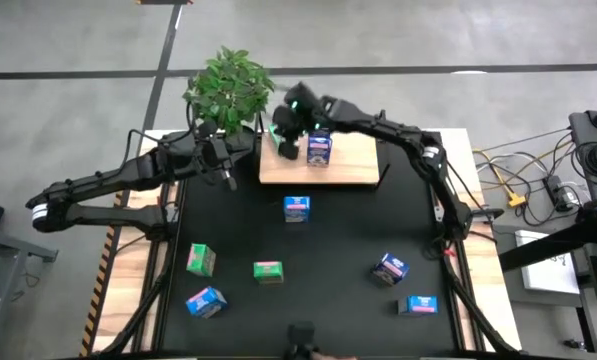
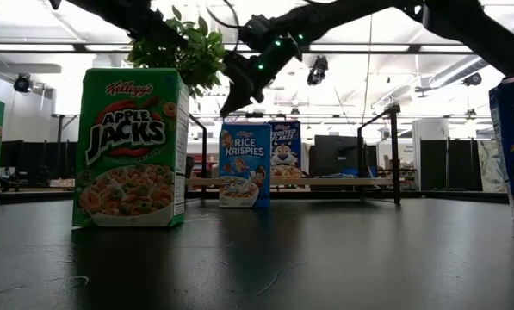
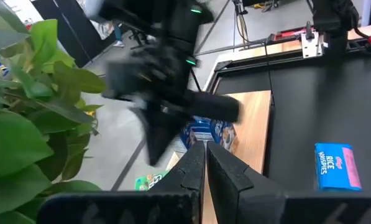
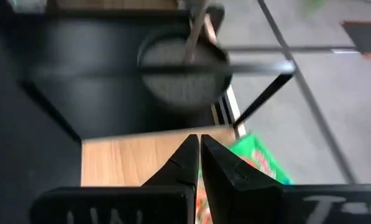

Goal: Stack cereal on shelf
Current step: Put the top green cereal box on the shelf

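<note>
The shelf (image 1: 348, 165), a pale wood board, lies at the far edge of the black mat. A blue cereal carton (image 1: 320, 149) stands upright on it. A green carton (image 4: 260, 165) lies at the board's left end. My right gripper (image 4: 197, 144) is shut and slants down over that end (image 1: 286, 138), right beside the green carton. My left gripper (image 3: 205, 149) is shut and empty, left of the shelf (image 1: 226, 175). On the mat are more cartons: blue (image 1: 296, 208), green (image 1: 200, 260), green (image 1: 268, 270), blue (image 1: 206, 301), blue (image 1: 390, 268) and blue (image 1: 421, 305). My right gripper's shut fingers (image 4: 225, 168) come slanting down from the right beside the green carton's edge (image 4: 235, 155). The fingers cover the spot where they would meet, so I cannot tell whether they touch it.
A potted plant (image 1: 230, 85) stands at the far left, close to both grippers and the shelf's left end. In the low view a green Apple Jacks carton (image 2: 132, 146) stands near the camera, and a Rice Krispies carton (image 2: 244, 164) stands farther back. Cables lie off the table's right side.
</note>
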{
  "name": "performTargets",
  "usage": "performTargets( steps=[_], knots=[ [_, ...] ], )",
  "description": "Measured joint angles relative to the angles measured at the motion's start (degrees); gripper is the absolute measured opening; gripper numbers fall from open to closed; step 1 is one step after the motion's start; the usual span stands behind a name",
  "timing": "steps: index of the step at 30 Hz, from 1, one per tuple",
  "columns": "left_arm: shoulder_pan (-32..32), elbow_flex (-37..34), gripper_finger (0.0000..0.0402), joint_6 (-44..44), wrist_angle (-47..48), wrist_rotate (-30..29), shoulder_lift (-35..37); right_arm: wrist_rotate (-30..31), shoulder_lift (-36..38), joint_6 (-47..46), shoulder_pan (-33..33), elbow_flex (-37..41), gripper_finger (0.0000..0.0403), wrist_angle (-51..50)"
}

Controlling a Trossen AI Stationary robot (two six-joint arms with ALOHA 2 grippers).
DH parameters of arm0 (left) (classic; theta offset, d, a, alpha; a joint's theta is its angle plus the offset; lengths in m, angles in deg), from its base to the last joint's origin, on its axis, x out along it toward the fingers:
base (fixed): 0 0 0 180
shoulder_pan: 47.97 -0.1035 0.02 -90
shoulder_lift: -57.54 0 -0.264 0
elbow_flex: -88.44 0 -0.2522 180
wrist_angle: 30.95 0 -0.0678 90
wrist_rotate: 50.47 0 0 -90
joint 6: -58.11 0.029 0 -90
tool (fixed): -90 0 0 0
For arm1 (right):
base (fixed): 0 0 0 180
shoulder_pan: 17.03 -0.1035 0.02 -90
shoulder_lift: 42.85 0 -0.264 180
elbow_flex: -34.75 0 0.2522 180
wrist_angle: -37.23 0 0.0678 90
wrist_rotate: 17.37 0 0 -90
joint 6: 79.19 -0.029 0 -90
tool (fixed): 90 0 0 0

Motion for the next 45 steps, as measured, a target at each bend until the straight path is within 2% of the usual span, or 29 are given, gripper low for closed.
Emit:
performTargets(
  steps=[3,5,11,17,26,30,34,37,41,45],
  knots=[
    [0.0,0.0,0.0000,0.0,0.0,0.0,0.2,9.4,0.0,1.2,-2.8,0.7,0.0009,-2.9],
    [0.0,0.0,0.0000,0.0,0.0,0.0,0.2,11.6,0.0,0.7,-3.6,1.0,0.0009,-3.7],
    [0.0,0.0,0.0000,0.0,0.0,0.0,0.2,12.1,0.0,-2.6,-3.8,5.8,0.0009,0.8],
    [0.0,0.0,0.0000,0.0,0.0,0.0,0.2,12.3,0.0,-2.1,-2.7,12.6,0.0009,8.5],
    [0.0,0.0,0.0000,0.5,0.0,0.0,0.3,14.0,0.0,1.0,-3.1,15.9,0.0009,8.1],
    [0.0,0.0,0.0000,1.4,0.0,0.0,0.2,17.4,0.0,2.8,-4.2,15.1,0.0009,8.3],
    [0.0,0.0,0.0000,1.4,0.0,0.0,0.3,17.7,0.0,3.8,-4.7,11.9,0.0009,7.9],
    [0.0,0.0,0.0000,0.5,0.3,0.0,0.2,17.9,0.1,4.4,-4.8,7.1,0.0009,2.6],
    [0.0,-0.3,0.0000,-2.1,1.2,0.0,0.3,17.2,3.0,4.2,-5.0,2.7,0.0009,-3.4],
    [0.0,-2.7,0.0000,-3.5,0.9,0.0,0.0,13.0,7.5,2.7,-4.9,2.0,0.0009,-5.6]
  ],
)
